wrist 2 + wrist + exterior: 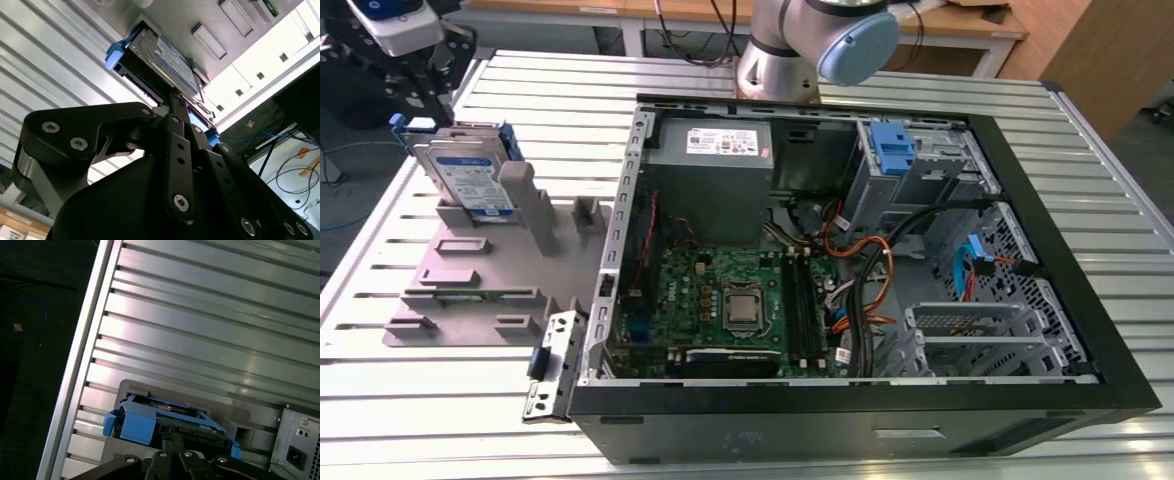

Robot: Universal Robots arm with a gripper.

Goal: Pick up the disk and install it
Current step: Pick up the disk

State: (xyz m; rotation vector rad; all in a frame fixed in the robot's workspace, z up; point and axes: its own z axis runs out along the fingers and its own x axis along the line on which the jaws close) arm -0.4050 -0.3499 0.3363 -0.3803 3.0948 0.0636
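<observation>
The arm (781, 45) is reaching from its base behind the open computer case (1027, 170) toward the exterior view's left, carrying the gripper (416, 98) over the far left corner of the slatted counter (427, 400). The gripper is pointing down at the disk (464, 170). The disk is standing on edge in a grey fixture (467, 265) beside the case and outside it. In both wrist views the fingers (172, 130) are lying pressed together, with no gap showing at the tips. The tips are sitting at the disk's (165, 52) upper edge, between its blue end pieces (135, 422). Contact with that edge cannot be determined.
</observation>
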